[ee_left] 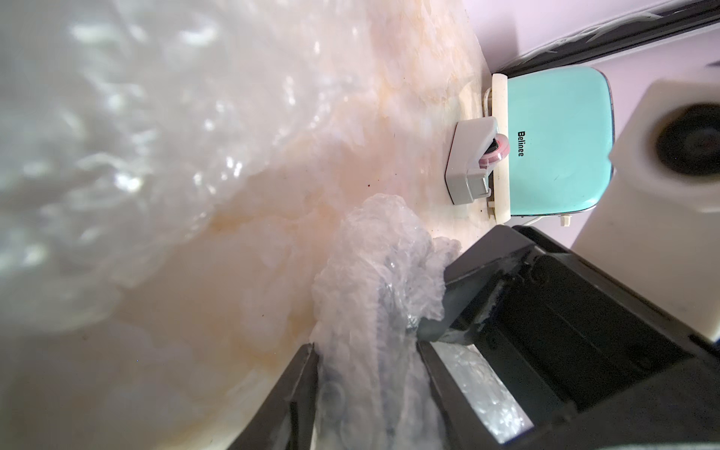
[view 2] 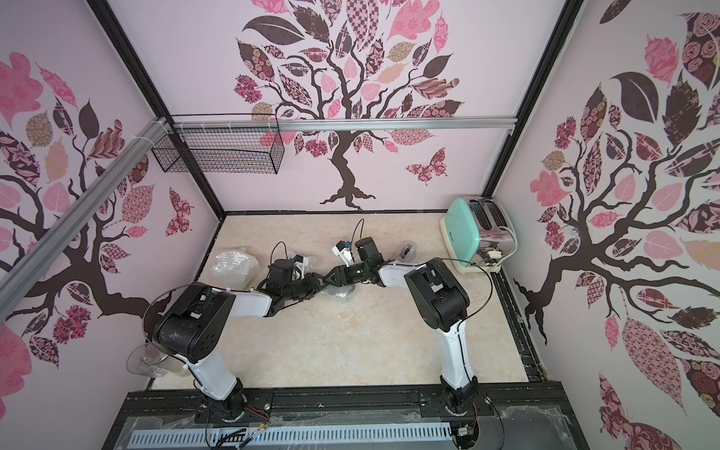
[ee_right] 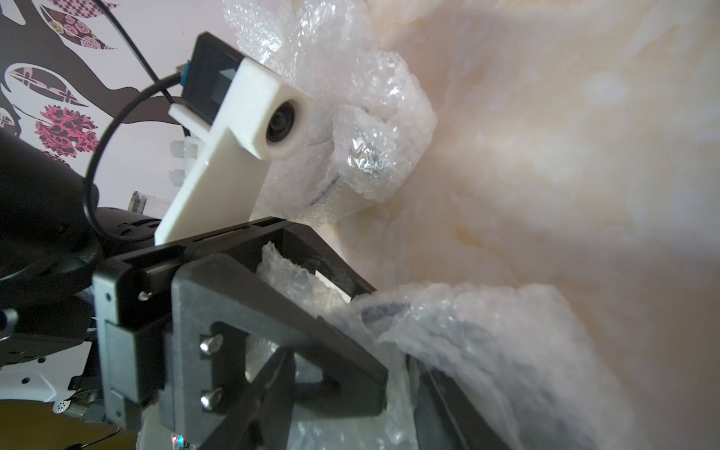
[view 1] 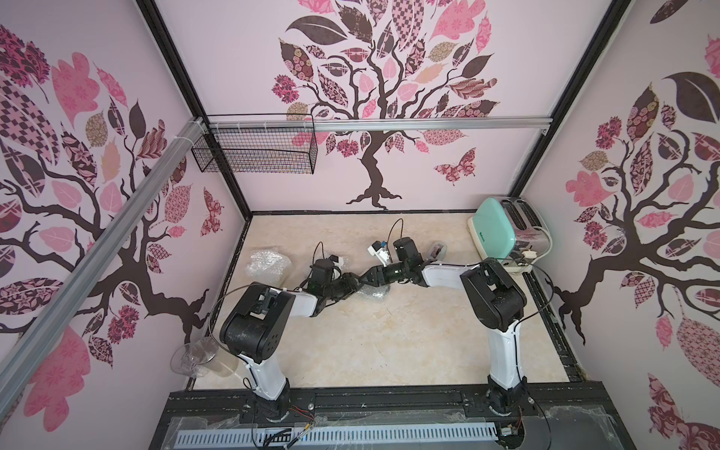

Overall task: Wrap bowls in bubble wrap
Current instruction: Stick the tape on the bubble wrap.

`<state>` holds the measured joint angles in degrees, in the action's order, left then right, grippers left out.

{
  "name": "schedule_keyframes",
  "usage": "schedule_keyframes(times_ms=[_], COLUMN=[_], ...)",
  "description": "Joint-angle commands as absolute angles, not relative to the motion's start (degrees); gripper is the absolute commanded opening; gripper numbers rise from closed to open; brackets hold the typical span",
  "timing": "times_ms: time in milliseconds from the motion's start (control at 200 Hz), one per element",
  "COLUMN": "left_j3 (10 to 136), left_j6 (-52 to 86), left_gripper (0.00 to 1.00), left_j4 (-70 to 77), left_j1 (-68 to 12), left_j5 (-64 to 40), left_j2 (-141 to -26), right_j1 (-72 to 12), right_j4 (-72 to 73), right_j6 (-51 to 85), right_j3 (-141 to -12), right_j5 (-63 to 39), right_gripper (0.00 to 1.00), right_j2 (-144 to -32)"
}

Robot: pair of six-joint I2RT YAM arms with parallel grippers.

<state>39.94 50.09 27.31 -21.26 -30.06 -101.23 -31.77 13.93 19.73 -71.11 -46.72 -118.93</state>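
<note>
A crumpled bundle of bubble wrap (view 1: 376, 294) lies mid-table, and both arms meet over it in both top views. My left gripper (ee_left: 366, 346) is closing on a bunched fold of this wrap (ee_left: 374, 280). My right gripper (ee_right: 401, 374) comes in from the opposite side, half open around the same wrap (ee_right: 487, 331), with its fingers crossing the left gripper's. In a top view the left gripper (view 2: 315, 286) and right gripper (view 2: 329, 276) sit tip to tip. A second bubble-wrap bundle (view 1: 269, 265) rests at the back left. No bowl shows bare; faint blue marks show through both bundles.
A mint toaster (view 1: 493, 230) with its cord stands at the back right. A grey tape dispenser (view 1: 438, 249) sits behind the right arm. A clear glass (view 1: 195, 356) lies at the front left by the wall. A wire basket (view 1: 257, 150) hangs on the back rail.
</note>
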Motion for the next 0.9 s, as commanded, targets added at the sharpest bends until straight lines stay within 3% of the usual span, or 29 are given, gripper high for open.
schedule_keyframes(times_ms=[0,250,445,505,895], left_j3=[41.7,42.4,42.5,42.8,42.1], left_j6=[49.1,49.4,50.0,50.2,49.9], left_gripper=[0.41,0.32,0.11,0.00,0.00], left_j4=[30.9,31.9,32.1,31.9,31.4], left_j1=[-22.8,-23.0,-23.0,-23.0,-23.0], left_j5=[-32.7,-32.6,-30.8,-30.5,-30.4], left_j2=[-103.1,-105.3,-107.8,-108.6,-108.1], right_j1=[-32.8,-32.9,-33.0,-33.0,-33.1], right_j4=[10.9,11.1,11.7,11.9,13.6], right_j6=[20.8,20.9,21.4,21.4,21.3], right_j3=[-69.0,-68.5,-67.5,-67.2,-64.7], right_j5=[-46.1,-46.1,-45.9,-45.8,-41.1], right_gripper=[0.52,0.52,0.52,0.52,0.57], right_j2=[-120.0,-119.9,-119.7,-119.7,-115.6])
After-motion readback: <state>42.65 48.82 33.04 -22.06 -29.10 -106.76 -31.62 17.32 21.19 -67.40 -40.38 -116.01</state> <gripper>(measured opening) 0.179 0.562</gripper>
